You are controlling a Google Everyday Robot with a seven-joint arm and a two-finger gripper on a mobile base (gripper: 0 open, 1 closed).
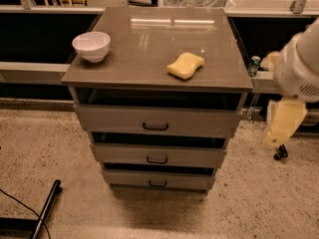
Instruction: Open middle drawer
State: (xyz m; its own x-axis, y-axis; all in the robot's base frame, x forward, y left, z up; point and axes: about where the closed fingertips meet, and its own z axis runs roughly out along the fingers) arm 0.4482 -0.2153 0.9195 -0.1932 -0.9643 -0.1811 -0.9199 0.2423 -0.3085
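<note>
The grey cabinet has three stacked drawer fronts. The middle drawer point(124, 154) is a wide, shallow grey front with a small dark handle point(157, 160) at its centre. It sits between the taller top drawer point(114, 119) and the shorter bottom drawer point(129, 179). A dark gap shows above each front. My gripper point(282, 119) hangs from the white arm at the right edge of the view. It is in the air beside the cabinet's right side, about level with the top drawer, and touches nothing.
A white bowl point(91, 45) and a yellow sponge point(186, 64) rest on the cabinet top point(149, 44). A green can point(254, 63) stands on a ledge at the right. A dark pole point(46, 208) and cable lie on the speckled floor at the lower left.
</note>
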